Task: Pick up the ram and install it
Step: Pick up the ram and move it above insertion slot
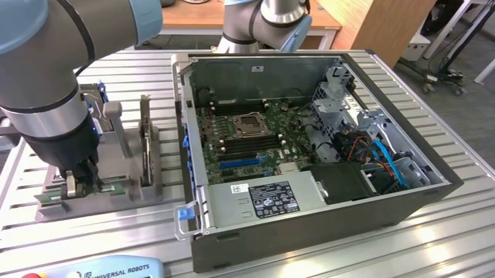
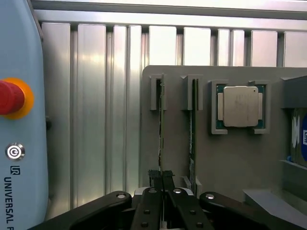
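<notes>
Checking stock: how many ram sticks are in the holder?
2: one ram stick clamped by the gripper, a second ram stick in the next slot, toward the processor.

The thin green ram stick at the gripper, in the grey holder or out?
In: thin green ram stick stands edgewise in grey holder's slot, gripper shut on it.

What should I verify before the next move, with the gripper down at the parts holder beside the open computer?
1. Grip: the gripper is shut on the ram: ok.
2. Ram position: it stands on edge in its slot of the grey holder, not yet lifted: ok.
3. Neighbour: the second stick stands in its own slot, apart from the gripped one: ok.
4. Access: the computer case lies open with the motherboard exposed: ok.
5. Free memory slots beside the processor socket: ok.
6. Grip centred along the ram's length: cannot tell.
</notes>
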Robot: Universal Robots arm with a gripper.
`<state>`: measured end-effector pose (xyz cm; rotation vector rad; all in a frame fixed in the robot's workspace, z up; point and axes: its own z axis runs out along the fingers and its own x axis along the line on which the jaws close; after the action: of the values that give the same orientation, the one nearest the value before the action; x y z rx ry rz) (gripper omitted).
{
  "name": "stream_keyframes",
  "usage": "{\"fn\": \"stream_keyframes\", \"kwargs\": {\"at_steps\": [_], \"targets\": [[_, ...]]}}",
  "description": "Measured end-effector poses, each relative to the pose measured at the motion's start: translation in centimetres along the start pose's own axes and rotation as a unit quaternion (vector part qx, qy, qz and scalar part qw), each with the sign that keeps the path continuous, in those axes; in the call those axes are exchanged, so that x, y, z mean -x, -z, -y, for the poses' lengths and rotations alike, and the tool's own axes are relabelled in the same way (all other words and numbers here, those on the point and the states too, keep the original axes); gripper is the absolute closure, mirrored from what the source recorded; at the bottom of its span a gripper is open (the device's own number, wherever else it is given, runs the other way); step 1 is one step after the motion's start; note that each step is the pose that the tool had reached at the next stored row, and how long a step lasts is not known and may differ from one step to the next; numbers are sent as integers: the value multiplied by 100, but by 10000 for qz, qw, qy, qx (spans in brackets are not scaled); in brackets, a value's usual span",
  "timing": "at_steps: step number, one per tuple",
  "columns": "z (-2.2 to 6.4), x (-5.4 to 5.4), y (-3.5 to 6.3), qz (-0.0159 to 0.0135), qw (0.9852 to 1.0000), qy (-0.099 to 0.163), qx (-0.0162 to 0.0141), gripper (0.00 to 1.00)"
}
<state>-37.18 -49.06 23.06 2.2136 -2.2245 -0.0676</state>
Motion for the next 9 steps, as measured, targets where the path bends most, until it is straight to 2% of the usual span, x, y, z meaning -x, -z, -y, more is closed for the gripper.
{"fn": "stream_keyframes", "kwargs": {"at_steps": [9], "targets": [[-8,7,244,1,10000,0,0,89]]}}
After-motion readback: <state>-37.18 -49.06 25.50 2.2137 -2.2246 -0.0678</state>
